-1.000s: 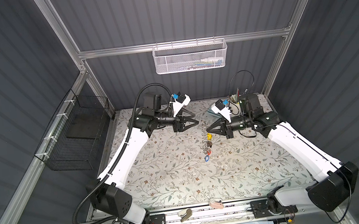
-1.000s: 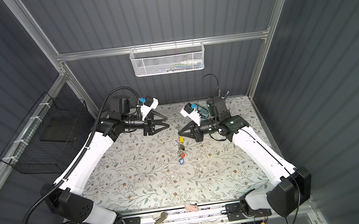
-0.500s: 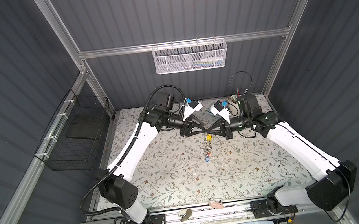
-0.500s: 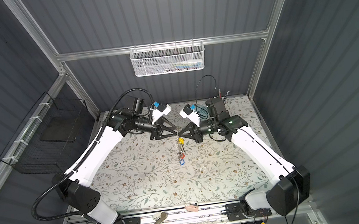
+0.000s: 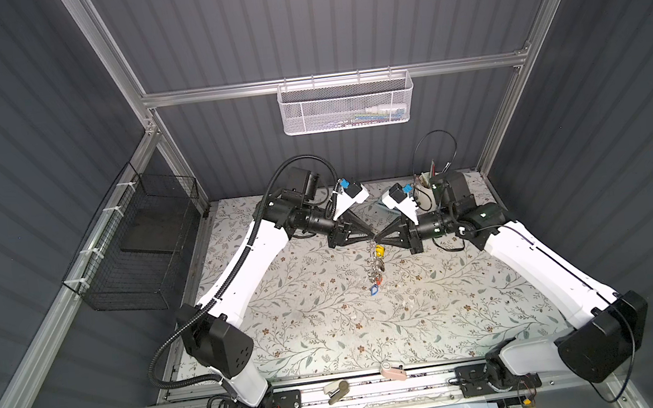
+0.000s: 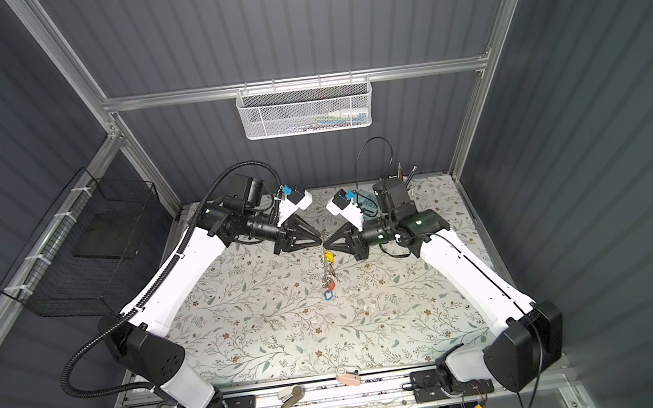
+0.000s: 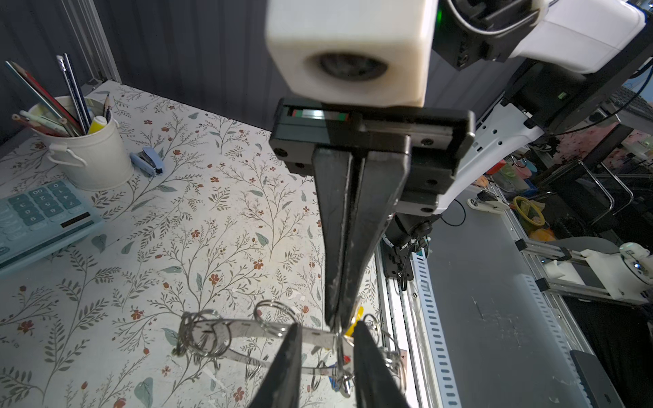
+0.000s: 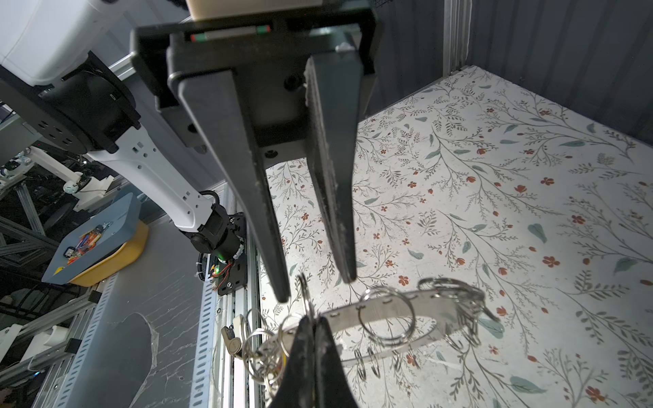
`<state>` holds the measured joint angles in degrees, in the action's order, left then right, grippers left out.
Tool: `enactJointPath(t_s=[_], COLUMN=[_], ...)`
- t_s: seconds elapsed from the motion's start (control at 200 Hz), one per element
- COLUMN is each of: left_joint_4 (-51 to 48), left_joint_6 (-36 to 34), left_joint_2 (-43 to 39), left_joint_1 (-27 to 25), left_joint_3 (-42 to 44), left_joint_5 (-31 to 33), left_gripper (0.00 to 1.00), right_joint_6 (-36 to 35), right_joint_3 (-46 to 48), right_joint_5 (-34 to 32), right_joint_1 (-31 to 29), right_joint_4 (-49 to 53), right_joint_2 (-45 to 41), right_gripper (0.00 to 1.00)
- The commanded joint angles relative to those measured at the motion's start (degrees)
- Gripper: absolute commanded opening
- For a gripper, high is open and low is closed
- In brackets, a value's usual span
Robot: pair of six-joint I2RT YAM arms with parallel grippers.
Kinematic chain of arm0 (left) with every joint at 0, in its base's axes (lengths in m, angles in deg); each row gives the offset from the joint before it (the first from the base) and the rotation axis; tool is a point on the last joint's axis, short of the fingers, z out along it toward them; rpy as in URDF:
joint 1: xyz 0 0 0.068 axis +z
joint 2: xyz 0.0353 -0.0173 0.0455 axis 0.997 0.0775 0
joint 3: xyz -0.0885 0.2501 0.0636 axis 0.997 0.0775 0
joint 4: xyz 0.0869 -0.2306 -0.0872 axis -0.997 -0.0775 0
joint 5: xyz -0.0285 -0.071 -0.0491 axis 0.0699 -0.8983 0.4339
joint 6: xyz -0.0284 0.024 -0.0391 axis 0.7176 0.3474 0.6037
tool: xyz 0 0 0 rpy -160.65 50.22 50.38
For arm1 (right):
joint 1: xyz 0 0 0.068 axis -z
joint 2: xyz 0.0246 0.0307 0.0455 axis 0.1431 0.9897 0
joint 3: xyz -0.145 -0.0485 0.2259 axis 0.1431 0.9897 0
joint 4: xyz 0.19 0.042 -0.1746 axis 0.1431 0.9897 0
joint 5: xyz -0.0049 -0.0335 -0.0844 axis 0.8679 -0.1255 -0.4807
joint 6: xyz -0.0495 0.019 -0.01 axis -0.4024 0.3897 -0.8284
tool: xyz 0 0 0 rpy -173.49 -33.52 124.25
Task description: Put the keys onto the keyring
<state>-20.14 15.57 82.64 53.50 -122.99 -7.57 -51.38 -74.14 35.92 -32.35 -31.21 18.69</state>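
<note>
The two hands meet tip to tip above the middle of the bench (image 5: 308, 320). The right hand (image 8: 312, 321) has its fingers pressed together, clamped on the edge of the keyring (image 8: 424, 307). The flat grey band stretches away from that grip to one side, with wire loops standing up along its rim. From the left wrist the same band (image 7: 243, 326) runs off sideways from the right hand's tips.

The left hand (image 7: 327, 325) faces the right one head on with its fingers apart. In the right wrist view its two fingertips (image 8: 282, 293) stand just above the clamped spot, and one upright wire loop (image 8: 304, 286) rises into the gap between them. I cannot tell whether either finger touches that loop.

The keys (image 5: 376, 266) hang in a bunch directly under the meeting tips in both top views. A yellow tag (image 5: 379, 251) is nearest the hands, a red tag (image 5: 376, 279) lower, and a blue tag (image 5: 373, 289) lowest. Whether the lowest key touches the bench is unclear.

Behind the right hand stand a cup of pencils (image 7: 95, 155), a calculator (image 7: 35, 215) and a stapler (image 7: 148, 160).
</note>
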Motion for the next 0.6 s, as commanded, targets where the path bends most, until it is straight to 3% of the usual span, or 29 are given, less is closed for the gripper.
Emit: enactJointPath(t_s=[0.0,0.12,0.25,0.43,0.595], left_joint_4=[-1.9,-1.9,-1.3,3.1,15.0], left_joint_6=[-0.9,-0.8,-0.2,2.7,8.8], left_joint_2=[0.6,0.6,0.4,-1.5,-6.1], left_joint_1=[-0.5,-0.6,-0.6,-0.7,-0.7], left_joint_3=[-1.5,-1.6,-1.1,1.6,9.0], left_joint_5=[0.2,0.2,0.9,1.9,5.7], left_gripper=[0.21,0.14,0.00,0.00,0.00], right_joint_6=[-0.2,0.0,0.1,0.3,1.9], right_joint_3=[-0.4,-0.4,-0.3,-0.3,-0.2], right_joint_5=[1.7,1.7,1.6,1.3,0.2], right_joint_1=[-0.3,-0.2,-0.3,-0.3,1.0], right_joint_4=[-2.2,-2.5,-2.7,-3.0,-3.2], right_joint_2=[-0.4,-0.4,-0.5,-0.6,-1.4], right_gripper=[0.00,0.00,0.00,0.00,0.28])
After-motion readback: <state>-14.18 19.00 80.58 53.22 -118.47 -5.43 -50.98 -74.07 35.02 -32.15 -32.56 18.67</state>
